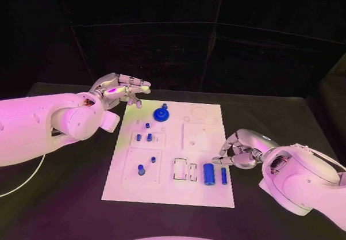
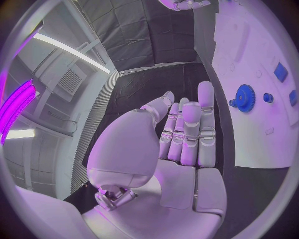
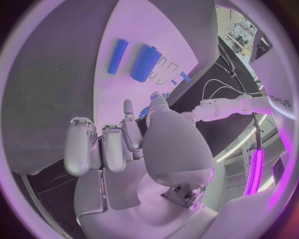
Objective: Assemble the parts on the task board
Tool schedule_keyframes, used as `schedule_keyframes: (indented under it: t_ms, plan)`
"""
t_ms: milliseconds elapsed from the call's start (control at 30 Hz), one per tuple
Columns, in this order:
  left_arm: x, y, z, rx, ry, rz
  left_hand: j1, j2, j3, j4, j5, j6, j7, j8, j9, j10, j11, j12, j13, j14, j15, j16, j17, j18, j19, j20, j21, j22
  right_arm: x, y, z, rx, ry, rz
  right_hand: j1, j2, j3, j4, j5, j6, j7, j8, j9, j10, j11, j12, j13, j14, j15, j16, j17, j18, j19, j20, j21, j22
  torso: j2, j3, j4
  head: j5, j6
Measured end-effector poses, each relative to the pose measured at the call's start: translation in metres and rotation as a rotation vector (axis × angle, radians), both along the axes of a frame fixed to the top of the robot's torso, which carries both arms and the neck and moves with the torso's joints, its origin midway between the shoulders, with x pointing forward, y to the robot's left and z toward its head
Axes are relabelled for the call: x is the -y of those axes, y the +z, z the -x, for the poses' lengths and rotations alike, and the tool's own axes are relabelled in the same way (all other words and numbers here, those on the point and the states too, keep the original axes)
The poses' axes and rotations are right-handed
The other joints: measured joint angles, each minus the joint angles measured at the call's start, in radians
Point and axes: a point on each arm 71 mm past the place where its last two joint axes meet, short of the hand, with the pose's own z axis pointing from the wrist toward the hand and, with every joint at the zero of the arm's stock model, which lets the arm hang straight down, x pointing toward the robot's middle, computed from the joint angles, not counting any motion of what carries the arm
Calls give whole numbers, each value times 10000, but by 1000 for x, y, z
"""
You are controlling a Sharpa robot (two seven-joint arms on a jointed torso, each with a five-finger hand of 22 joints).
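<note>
Task board (image 1: 203,192) looked like smooth matt white plastic – flat, no glare. Blue gear (image 1: 162,115) and blue cylinders (image 1: 208,174) read as plain moulded plastic, slight sheen. Desk (image 1: 290,118) was covered in black matt cloth, a bit creased at the edges. Left hand (image 1: 123,89) and right hand (image 1: 238,149) had a silvery metallic finish with smooth pale pads; arm shells (image 1: 39,123) – glossy white plastic. Cable (image 1: 3,192) by the left arm looked like smooth white rubbery sheath.

Your left hand (image 1: 123,89) sits upper left of centre, fingers extended together, holding nothing. Your right hand (image 1: 241,150) sits at right of centre, fingers curled partway, apart, likewise holding nothing. Both arms enter from the frame's sides.
</note>
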Motion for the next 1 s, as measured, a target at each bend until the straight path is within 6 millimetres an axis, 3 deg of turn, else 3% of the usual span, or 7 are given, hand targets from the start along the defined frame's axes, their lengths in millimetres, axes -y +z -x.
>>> schedule_keyframes:
  t_ms: [167, 400, 700, 767, 1000]
  plan:
    - [-1, 0, 0, 1, 13, -3, 0, 0, 0, 0, 0, 0, 0, -1, 0, 0, 0, 0, 1, 0, 0, 0, 0, 0, 0, 0, 0, 0, -3, -6, 6, -257, -93, 349, -85, 77, -130, 25, 0, -95, -23, 326, 283, 0, 0, 95, 194, 0, 0, 54, -1, 2, 0, 0, 0, 42, -4, -1, -6, -41, -20]
    - [-2, 0, 0, 2, 28, -8, 0, 0, 0, 0, 0, 0, 0, -1, 0, 0, 0, 0, 8, 0, 0, 0, 1, 0, 0, 0, 0, -8, -10, -11, 8, -435, 53, 731, -438, -50, -208, 21, -58, -319, -66, 767, 695, 35, -36, 203, 449, 0, 0, 287, -2, 3, 35, -35, 101, 173, -3, -12, -6, -70, -50]
    - [-2, 0, 0, 1, 34, -10, 0, 0, 0, 0, 0, 1, 0, -1, 1, 0, 0, -1, 7, 0, 0, 0, 1, -1, 0, 0, 0, -7, -19, -22, 11, -682, 216, 972, -486, -99, -207, 20, -93, -453, -22, 881, 852, 35, -36, 254, 542, 0, 1, 346, -3, 5, 35, -35, 102, 210, 8, -6, 0, -35, -120]
    - [-2, 0, 0, 1, 37, -11, 0, 0, 0, 0, 0, 0, 0, -1, 1, 0, 0, 0, 7, 0, 0, 0, 1, -1, 0, 0, 0, -7, -20, -27, 12, -771, 223, 1014, -487, -99, -207, 20, -93, -491, -61, 881, 878, 34, -36, 254, 542, 0, 1, 346, -3, -153, 34, -35, 102, 221, 8, -5, -1, -31, -126]
    - [-3, 0, 0, 1, 53, -17, 0, 0, 0, 0, 0, 1, 0, -2, -10, -36, 36, 36, 7, 0, 0, 0, 2, 0, 0, 0, 0, -6, -26, -35, 12, -875, 292, 1065, -525, -60, -207, 20, -93, -555, -59, 1044, 993, 34, -36, 254, 530, 1, 2, 346, -4, -152, 34, -35, 142, 238, 9, -1, -12, 24, -160]
